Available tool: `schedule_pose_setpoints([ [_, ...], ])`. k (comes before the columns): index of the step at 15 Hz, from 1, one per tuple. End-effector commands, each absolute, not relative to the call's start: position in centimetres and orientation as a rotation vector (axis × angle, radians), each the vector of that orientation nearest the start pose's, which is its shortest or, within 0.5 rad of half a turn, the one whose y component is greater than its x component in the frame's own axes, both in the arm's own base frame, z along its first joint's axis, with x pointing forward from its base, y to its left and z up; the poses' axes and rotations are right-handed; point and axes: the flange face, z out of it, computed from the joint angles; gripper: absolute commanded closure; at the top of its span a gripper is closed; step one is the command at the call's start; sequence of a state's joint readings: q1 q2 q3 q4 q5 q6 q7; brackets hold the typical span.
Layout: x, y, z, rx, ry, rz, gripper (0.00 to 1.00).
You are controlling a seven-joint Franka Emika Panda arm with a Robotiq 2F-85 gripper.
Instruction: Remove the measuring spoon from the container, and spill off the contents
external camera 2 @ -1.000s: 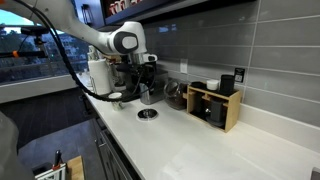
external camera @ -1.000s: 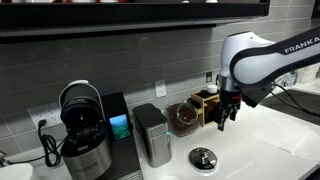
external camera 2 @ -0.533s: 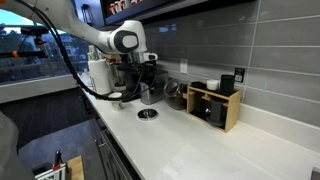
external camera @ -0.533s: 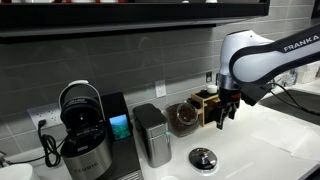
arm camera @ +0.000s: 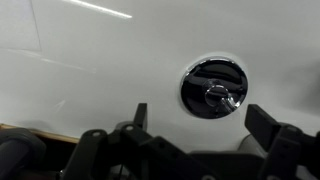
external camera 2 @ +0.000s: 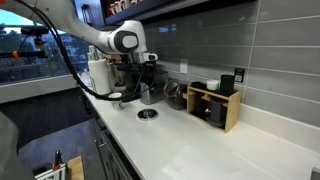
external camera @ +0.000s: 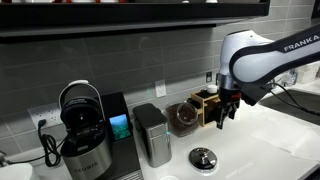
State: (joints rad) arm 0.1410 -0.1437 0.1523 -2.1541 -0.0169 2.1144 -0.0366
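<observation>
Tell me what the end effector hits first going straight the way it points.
Pointing down, the end effector would likely meet the round metal lid, or the white counter beside it; depth is unclear.

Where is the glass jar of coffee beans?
In both exterior views the jar stands by the wall, between the steel canister and the wooden box.

The smooth white countertop (arm camera: 90,60) is glossy, streaked with reflected light; the round metal lid on it is mirror-polished; the boxy steel canister (external camera: 152,135) looks brushed, dull; the round clear jar (external camera: 182,118) is transparent and shiny; the pale compartment box (external camera 2: 233,113) is bare wood; the grey wall tiles (external camera 2: 250,50) have a satin sheen.
</observation>
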Motion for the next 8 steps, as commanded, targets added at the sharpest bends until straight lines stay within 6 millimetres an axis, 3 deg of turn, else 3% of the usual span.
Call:
schedule_pose_setpoints([
  [1,50.0,15.6,47.0,-3.085,-0.501,-0.164,0.00],
  [5,52.1,16.9,46.2,-2.997,-0.237,-0.098,0.00],
  [8,54.2,17.9,45.4,-2.923,-0.020,-0.148,0.00],
])
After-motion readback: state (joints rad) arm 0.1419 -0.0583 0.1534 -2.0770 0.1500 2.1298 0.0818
